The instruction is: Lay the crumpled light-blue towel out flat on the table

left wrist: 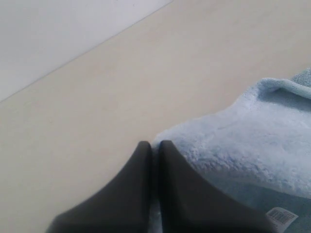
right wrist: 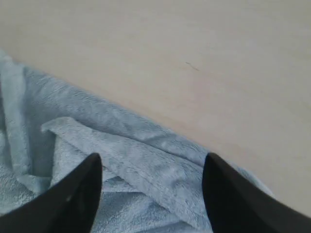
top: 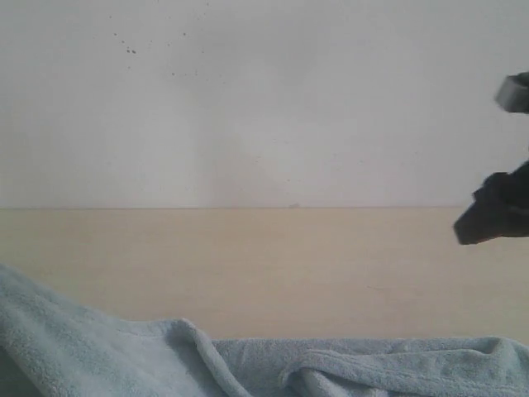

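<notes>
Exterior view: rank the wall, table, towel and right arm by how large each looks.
1. wall, filling the upper half
2. table
3. towel, cut off by the lower edge
4. right arm, only its end showing at the side

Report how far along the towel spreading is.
Done: little. The towel lies bunched in folds along the bottom of the exterior view, with most of the table bare. In hand: the left gripper is shut, apparently pinching a towel edge; the right gripper hangs open over the folds. Left: grip with the right, pull the cloth apart, lay it flat.
</notes>
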